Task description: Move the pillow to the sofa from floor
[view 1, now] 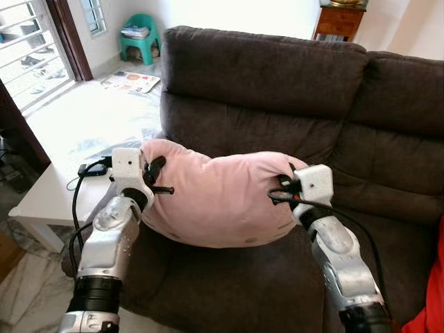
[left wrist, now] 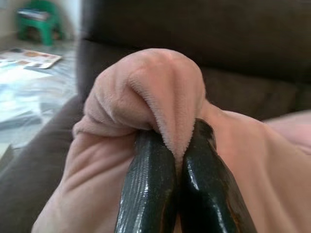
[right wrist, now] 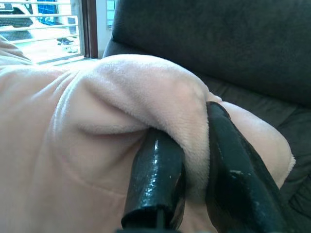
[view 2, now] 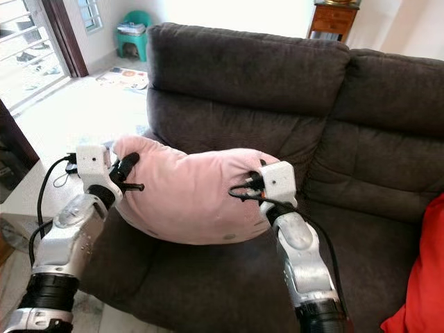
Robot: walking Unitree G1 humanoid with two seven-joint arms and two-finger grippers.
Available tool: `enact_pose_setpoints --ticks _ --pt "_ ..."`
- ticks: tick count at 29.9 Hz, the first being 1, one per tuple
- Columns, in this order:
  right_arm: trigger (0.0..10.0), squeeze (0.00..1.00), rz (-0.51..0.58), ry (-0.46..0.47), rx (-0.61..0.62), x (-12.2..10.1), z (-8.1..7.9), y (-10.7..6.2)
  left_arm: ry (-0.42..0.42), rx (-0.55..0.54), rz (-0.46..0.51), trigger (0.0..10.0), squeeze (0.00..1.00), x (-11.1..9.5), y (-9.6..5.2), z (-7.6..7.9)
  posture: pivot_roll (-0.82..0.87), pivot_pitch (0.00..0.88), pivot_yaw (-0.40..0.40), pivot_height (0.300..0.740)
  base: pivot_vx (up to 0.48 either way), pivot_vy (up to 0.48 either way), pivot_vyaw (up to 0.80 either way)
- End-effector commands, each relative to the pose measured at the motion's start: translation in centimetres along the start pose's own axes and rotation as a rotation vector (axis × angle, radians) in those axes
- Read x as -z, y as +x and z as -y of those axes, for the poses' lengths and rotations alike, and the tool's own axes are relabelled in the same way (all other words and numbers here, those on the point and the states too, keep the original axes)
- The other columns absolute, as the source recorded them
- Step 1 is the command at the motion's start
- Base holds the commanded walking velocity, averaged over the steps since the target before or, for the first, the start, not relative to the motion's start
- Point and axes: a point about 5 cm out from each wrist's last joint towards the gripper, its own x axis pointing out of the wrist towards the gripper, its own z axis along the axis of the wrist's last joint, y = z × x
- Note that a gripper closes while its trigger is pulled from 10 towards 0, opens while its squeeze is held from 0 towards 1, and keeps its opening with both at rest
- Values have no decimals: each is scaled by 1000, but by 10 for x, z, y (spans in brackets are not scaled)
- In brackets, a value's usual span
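Pink pillow (view 1: 218, 201) is held up over the seat of the dark brown sofa (view 1: 277, 76), off the floor, sagging in the middle between two grips. Plush fleece cover, soft and light by the look of it; it bunches and folds wherever pinched, so it won't slip much but will droop and swing. Best hold is what's in use: a fold of fabric at each end corner.

Left gripper (view 1: 158, 179) has its fingers (left wrist: 146, 194) clamped on a pinched ridge of fleece at the pillow's left end. Right gripper (view 1: 283, 189) fingers (right wrist: 155, 179) closed on a fold at the right end.

White table (view 1: 48, 194) just beside the sofa's left arm; green stool (view 1: 141, 38) well back by the window.
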Motion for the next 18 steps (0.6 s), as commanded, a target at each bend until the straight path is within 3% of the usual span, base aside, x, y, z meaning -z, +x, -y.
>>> enact_pose_setpoints --ticks 1,11,12,14,18 --pt "10000 0 56 -18 -47 -17 -11 13 21 181 27 10000 0 -11 2 26 0 9 -24 740 0 0 0" --pt "10000 0 22 -11 -96 -19 -28 31 27 313 -45 10000 0 0 -7 39 9 13 -30 740 0 0 0" --pt "10000 0 2 -25 -111 -18 -33 37 33 395 -81 10000 0 3 -12 47 12 14 -32 740 0 0 0" --pt "10000 0 6 -13 -112 -20 -35 42 24 443 -98 10000 0 4 -16 50 12 14 -32 740 0 0 0" --pt "10000 0 15 -5 -115 -25 -39 47 29 467 -107 10000 0 5 -18 52 15 17 -33 740 0 0 0"
